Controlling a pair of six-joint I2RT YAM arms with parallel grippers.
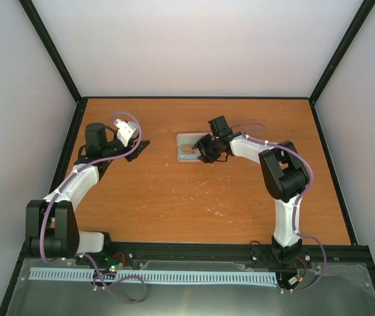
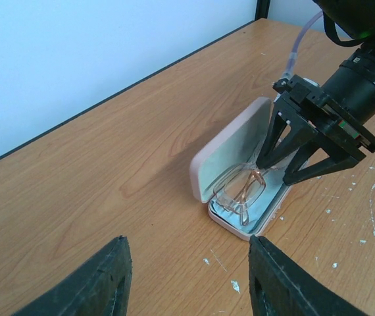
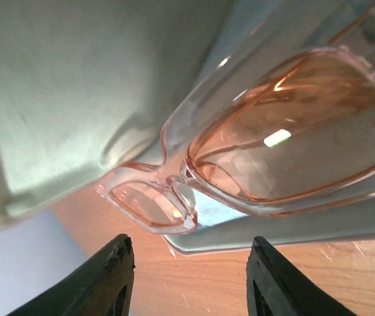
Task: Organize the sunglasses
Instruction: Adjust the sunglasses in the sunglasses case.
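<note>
The sunglasses (image 2: 240, 191), see-through amber frame and lenses, lie folded in the open pink case (image 2: 230, 148), whose lid stands upright on its back side. In the top view the case (image 1: 182, 141) sits mid-table. My right gripper (image 2: 274, 172) is open, its fingertips down at the far end of the sunglasses, one on each side. In the right wrist view the sunglasses (image 3: 293, 131) fill the frame just beyond the open right gripper (image 3: 187, 276). My left gripper (image 2: 187, 276) is open and empty, hovering left of the case (image 1: 137, 150).
The wooden table (image 1: 174, 197) carries small white specks (image 2: 235, 286) near the case. Black frame posts and pale walls enclose the table on three sides. The light blue cloth is not separately visible.
</note>
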